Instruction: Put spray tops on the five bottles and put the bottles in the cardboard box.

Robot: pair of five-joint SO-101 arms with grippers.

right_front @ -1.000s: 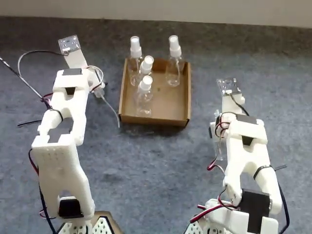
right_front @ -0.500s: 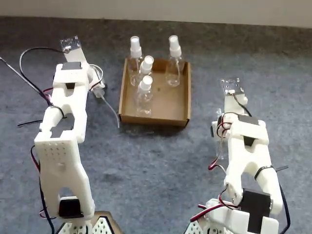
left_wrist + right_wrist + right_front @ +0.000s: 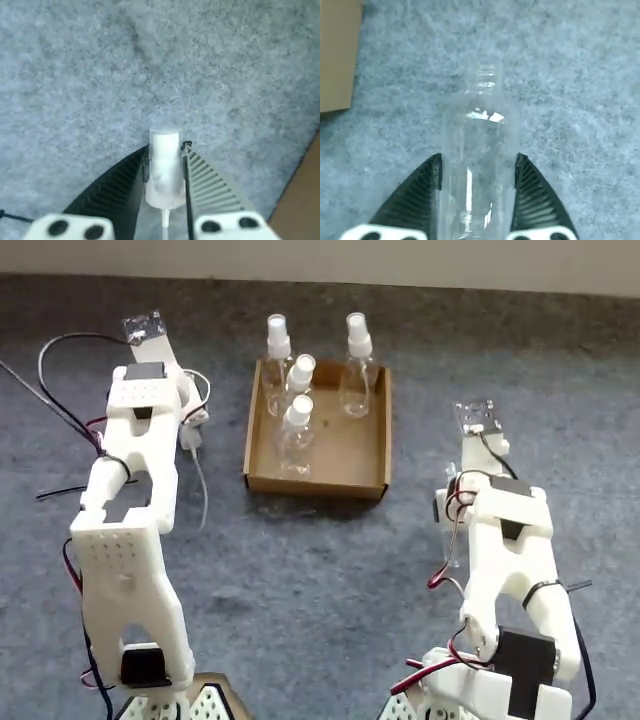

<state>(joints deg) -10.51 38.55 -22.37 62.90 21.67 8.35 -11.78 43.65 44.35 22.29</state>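
**Left gripper** (image 3: 165, 148): clamped on the last spray top (image 3: 164, 172) at the upper left of the high view, left of the box (image 3: 365, 455). The dip tube (image 3: 203, 490) hangs free.

**Right gripper** (image 3: 479, 159): closed around the uncapped bottle (image 3: 479, 120) at the lower right, with the neck left exposed, presumably to take the top.

**Box**: upper centre on the desk (image 3: 330, 580), holding four capped bottles (image 3: 298, 430), so one bottle remains.

Across the middle of the frame lies a speckled grey, carpet-like worktop (image 3: 330, 570), its fuzzy nap plain to see up close in both wrist views. Along the top edge runs a pale beige wall strip (image 3: 420, 255). At bottom left, a small tan board corner (image 3: 222, 690) sits on the grey.
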